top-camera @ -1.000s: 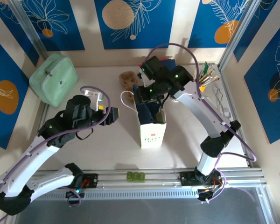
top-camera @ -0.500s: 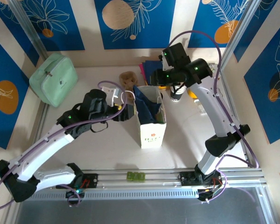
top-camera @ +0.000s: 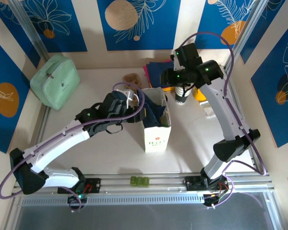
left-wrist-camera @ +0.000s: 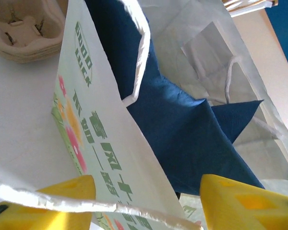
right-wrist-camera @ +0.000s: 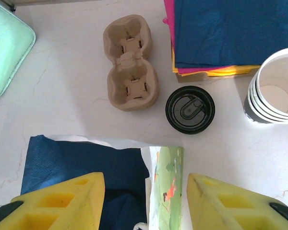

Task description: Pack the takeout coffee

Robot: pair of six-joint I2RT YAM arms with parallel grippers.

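Nearest me on the table point(top-camera: 110, 148) stands the white paper carrier bag with green print point(top-camera: 157, 134), upright and open near the middle, a dark blue paper napkin point(left-wrist-camera: 182, 139) slumped inside. My left gripper point(left-wrist-camera: 146, 187) is at the bag's left lip, its jaws spread with the bag's wall and cord handle between them, not yet pinched. My right gripper point(right-wrist-camera: 145, 179) hangs over the bag's far rim, jaws also spread and empty.

Beyond the bag, toward the far right corner, are the flat black round plastic lid point(right-wrist-camera: 190, 109) and, just beside it, the takeout coffee point(right-wrist-camera: 273, 91): a stack of white ribbed paper cups, dark at the base, rim up. I judge it light and easily crushed, with nested cups that may separate, so I'd grip gently across the ribbed wall below the rim.

Toward the far edge lie the brown moulded cardboard cup carrier point(right-wrist-camera: 129, 62) and the stacked coloured napkins point(right-wrist-camera: 230, 28).
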